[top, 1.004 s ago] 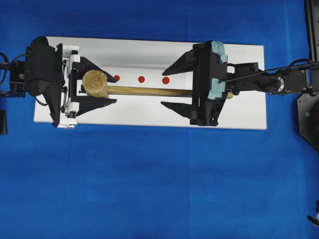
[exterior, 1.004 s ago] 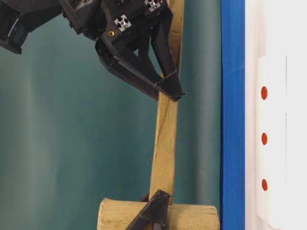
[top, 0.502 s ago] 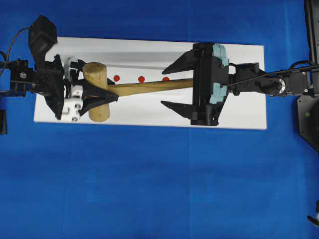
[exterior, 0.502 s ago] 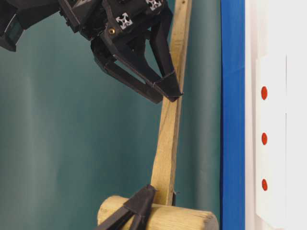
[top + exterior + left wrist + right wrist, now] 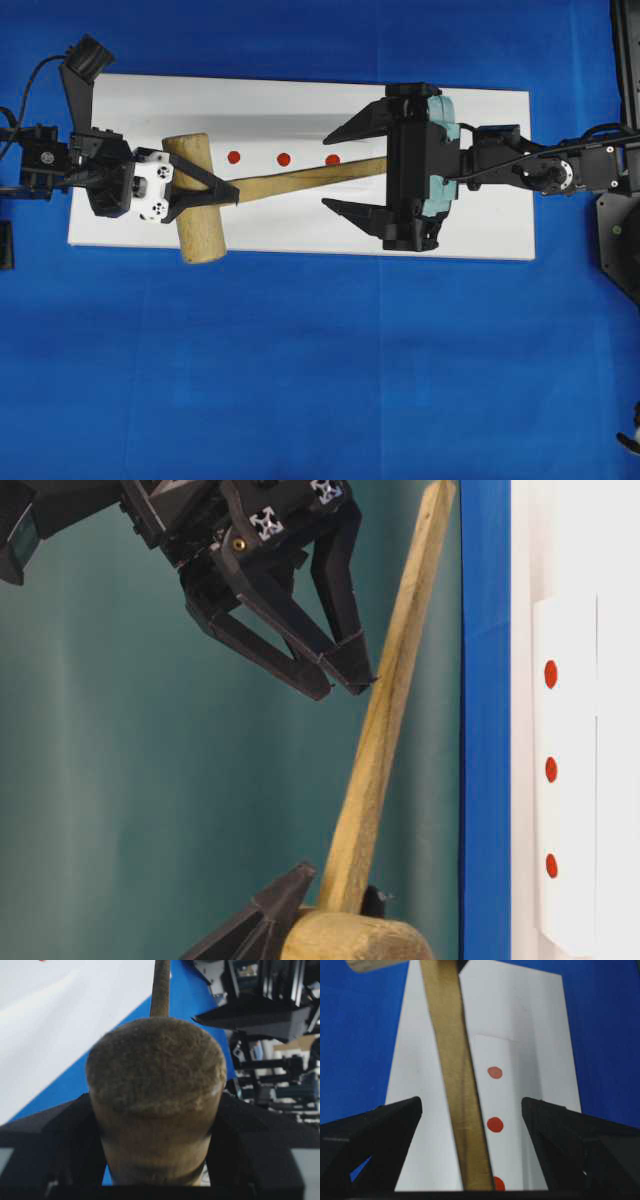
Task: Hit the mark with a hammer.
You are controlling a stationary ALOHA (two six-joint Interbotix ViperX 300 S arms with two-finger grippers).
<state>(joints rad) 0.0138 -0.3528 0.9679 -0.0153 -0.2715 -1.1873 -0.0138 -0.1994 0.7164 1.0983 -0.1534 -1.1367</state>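
A blue cloth covers the worktop, and a flat white board lies on it. In the table-level view a plain green wall stands behind. There are three small round red dots in a row on the board, one hammer, and two black robot hands. The hammer is light-brown wood, with a thick round head like a short log and a long straight handle with flat sides. Its end face looks rough and fuzzy in the left wrist view. The left hand is clenched on the hammer's head, one finger on each side, and holds it up off the board, tilted. The handle slants from the head toward the right hand. The right hand is spread wide, with the handle between its fingers, and I cannot see either finger touching it. The mark is the dot nearest the right hand, just beside the handle, well apart from the hammer's head.
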